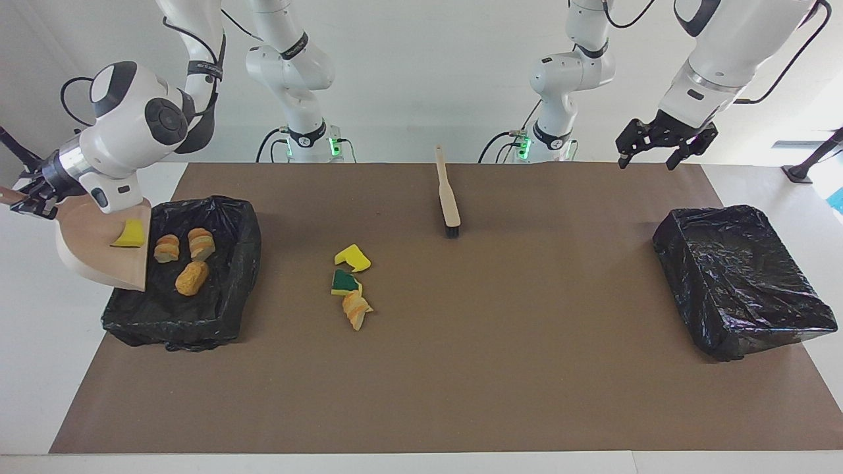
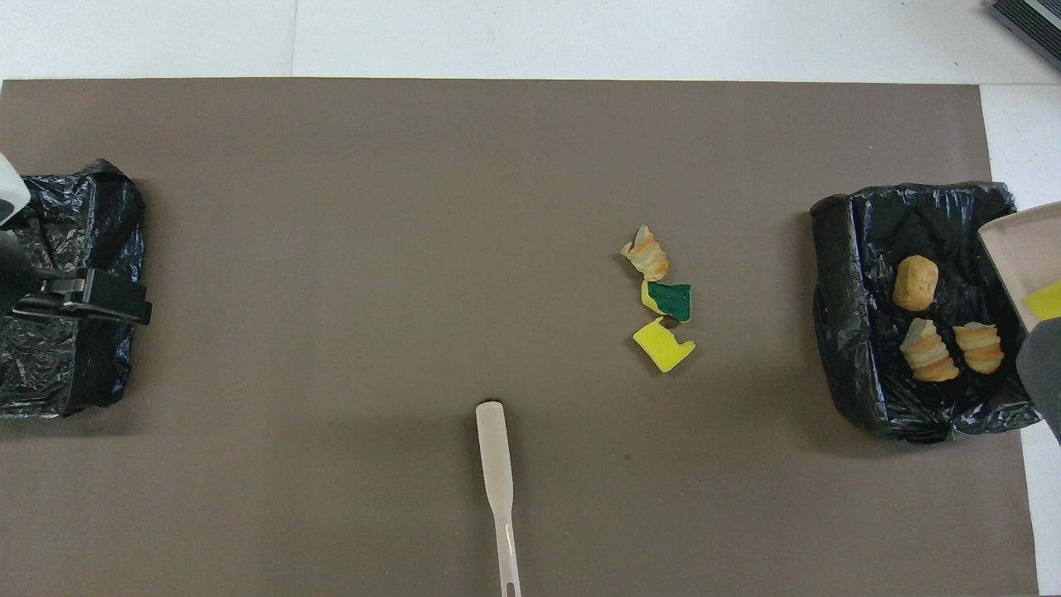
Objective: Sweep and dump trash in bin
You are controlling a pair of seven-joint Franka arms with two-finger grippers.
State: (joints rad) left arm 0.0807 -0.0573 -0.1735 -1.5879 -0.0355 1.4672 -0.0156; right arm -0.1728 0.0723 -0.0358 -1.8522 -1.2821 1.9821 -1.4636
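While the right tool (image 1: 29, 197) grips the handle of a beige dustpan (image 1: 92, 247) tilted over the edge of a bin (image 1: 230, 289) at the right arm's end of the worktop (image 1: 500, 368), one yellow sponge chunk (image 1: 130, 234) lies on the pan's sloping face. That bin is lined with a black bag and holds three tan bread-like lumps (image 1: 192, 278): two side by side nearer the robots and one rounder lump a little farther from them.

Toward the middle of the worktop, three more scraps (image 1: 351, 284) lie in a short row, touching or nearly so: a yellow sponge piece nearest the robots, a green-topped yellow sponge next, then a striped bread lump farthest. That makes seven scraps in all: one on the pan, three in the bin, three on the worktop.

One brush (image 1: 448, 197) lies near the middle, bristles pointing away from the robots, its handle toward them.

A second bin (image 1: 737, 283), also wrapped in black plastic, sits at the left arm's end. The left tool (image 1: 662, 146) hangs over the worktop's edge near that bin, fingers spread wide, holding nothing.
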